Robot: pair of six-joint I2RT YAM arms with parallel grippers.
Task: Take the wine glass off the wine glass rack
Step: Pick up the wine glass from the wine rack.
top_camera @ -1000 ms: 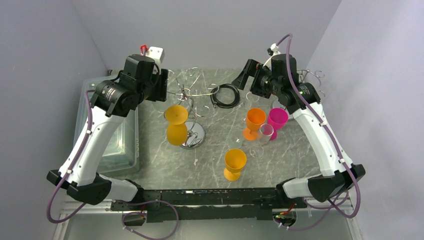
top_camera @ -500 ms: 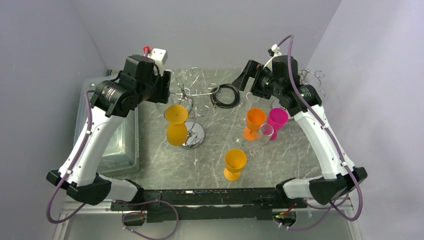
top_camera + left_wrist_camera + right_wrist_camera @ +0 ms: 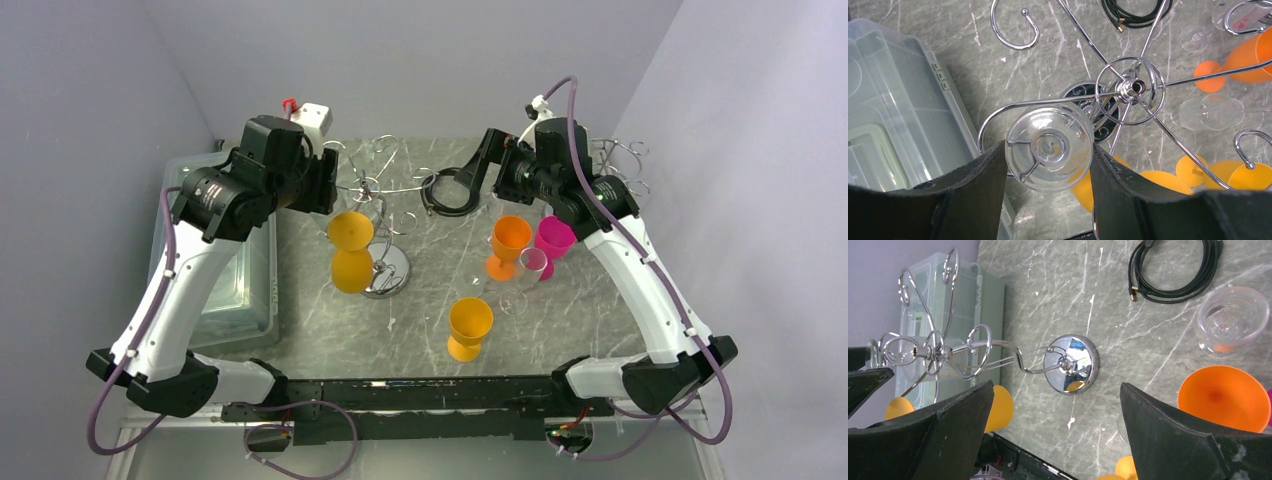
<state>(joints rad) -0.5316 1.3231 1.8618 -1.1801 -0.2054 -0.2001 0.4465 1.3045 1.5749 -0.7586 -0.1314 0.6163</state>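
In the left wrist view a clear wine glass (image 3: 1049,148) shows foot-on between my left gripper's (image 3: 1048,156) two black fingers. Both fingers press against its foot, so the gripper is shut on it. The glass sits right by a long curled arm of the chrome wine glass rack (image 3: 1131,89), whose wire runs along the foot's upper edge. From above, the left gripper (image 3: 322,186) is at the rack's (image 3: 376,186) left side. My right gripper (image 3: 478,166) hangs open over the table right of the rack, with nothing between its fingers (image 3: 948,415).
One orange glass hangs on the rack over its mirror base (image 3: 1073,364). Orange (image 3: 470,325), orange (image 3: 510,240), pink (image 3: 553,240) and clear (image 3: 530,265) glasses stand to the right. A black cable (image 3: 450,190) lies behind. A plastic bin (image 3: 215,290) stands on the left.
The left arm has shifted slightly toward the front, still gripping the glass. The right gripper has moved only slightly and stays open.
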